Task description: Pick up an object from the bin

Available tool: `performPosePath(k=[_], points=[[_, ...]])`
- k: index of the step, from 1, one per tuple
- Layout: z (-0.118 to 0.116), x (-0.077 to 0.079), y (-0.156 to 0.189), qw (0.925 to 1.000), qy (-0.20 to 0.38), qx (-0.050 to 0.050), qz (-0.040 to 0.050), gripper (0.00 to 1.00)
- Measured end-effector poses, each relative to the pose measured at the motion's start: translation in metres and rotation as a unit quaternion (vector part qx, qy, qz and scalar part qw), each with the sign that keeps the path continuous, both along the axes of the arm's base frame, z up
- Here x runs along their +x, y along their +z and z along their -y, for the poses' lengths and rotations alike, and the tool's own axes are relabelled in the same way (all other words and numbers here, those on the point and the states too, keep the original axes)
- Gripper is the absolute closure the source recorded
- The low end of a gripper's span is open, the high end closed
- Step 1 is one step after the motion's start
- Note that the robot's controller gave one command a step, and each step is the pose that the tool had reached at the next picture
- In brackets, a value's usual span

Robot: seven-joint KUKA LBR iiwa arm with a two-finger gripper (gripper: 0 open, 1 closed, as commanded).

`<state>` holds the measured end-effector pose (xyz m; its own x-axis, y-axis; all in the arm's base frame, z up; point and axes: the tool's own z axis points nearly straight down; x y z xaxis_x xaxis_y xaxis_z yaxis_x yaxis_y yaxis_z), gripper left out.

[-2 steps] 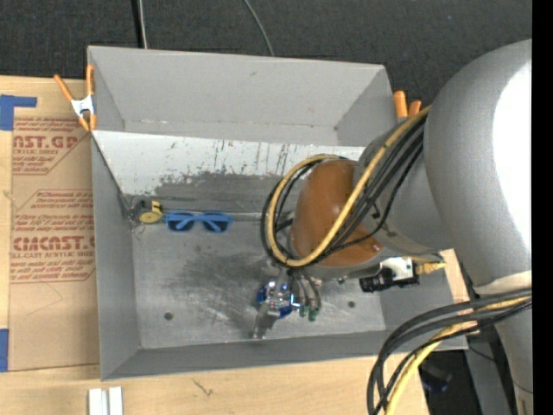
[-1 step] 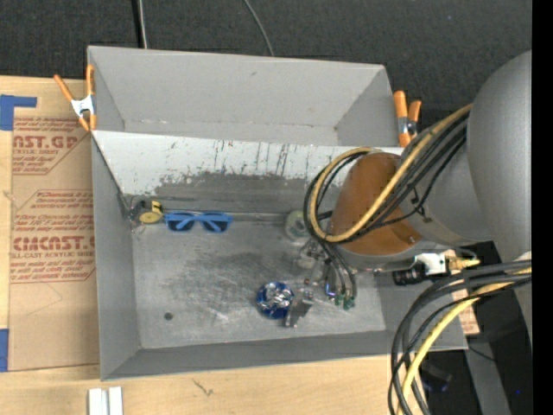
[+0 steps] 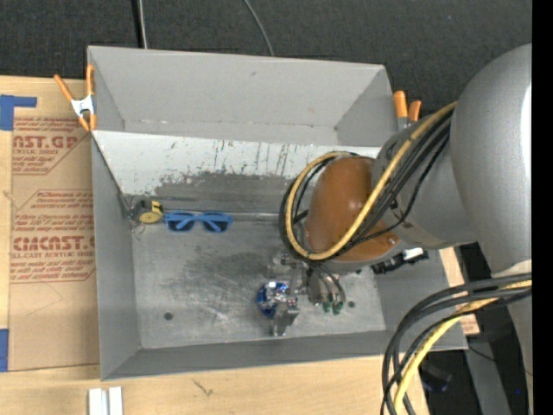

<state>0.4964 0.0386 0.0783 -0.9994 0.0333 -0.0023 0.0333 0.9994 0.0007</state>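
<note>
- A grey metal bin (image 3: 112,232) is seen from above, with a robot arm (image 3: 492,162) coming in from the right of the view.
- An orange cover (image 3: 341,201) on the arm's wrist, ringed by black and yellow cables (image 3: 298,206), hangs over the right half of the bin floor.
- The pincer (image 3: 301,301) is low near the front wall of the bin, at or just above the floor. Whether it is spread or pressed together cannot be told, because the wrist hides much of it.
- Just beside the pincer, toward the view's left, lies a small blue and white thing (image 3: 275,296) that looks crumpled.
- On the pincer's other side sits a small green thing (image 3: 333,305). Whether the pincer touches either one cannot be told.
- Well apart, along the back of the floor, lie blue sunglasses (image 3: 199,222), with a small yellow thing (image 3: 151,215) near them to the left.
- Judged step: the grasp itself, with the pincer low between the two small things at the front and nothing plainly pinched.
- The next move likely calls for closing firmly on one thing, probably the blue and white one.
- A straight lift should follow, clear of the bin's sloping walls and without dragging the green neighbour along.
</note>
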Motion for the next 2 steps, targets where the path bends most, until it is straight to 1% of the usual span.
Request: performPosePath(k=[1, 2], points=[[0.0, 0.001, 0.001, 1.0, 0.0, 0.0, 0.0019, 1.0], [-0.001, 0.021, 0.15, 0.9998, 0.019, 0.0, 0.0038, 1.0]])
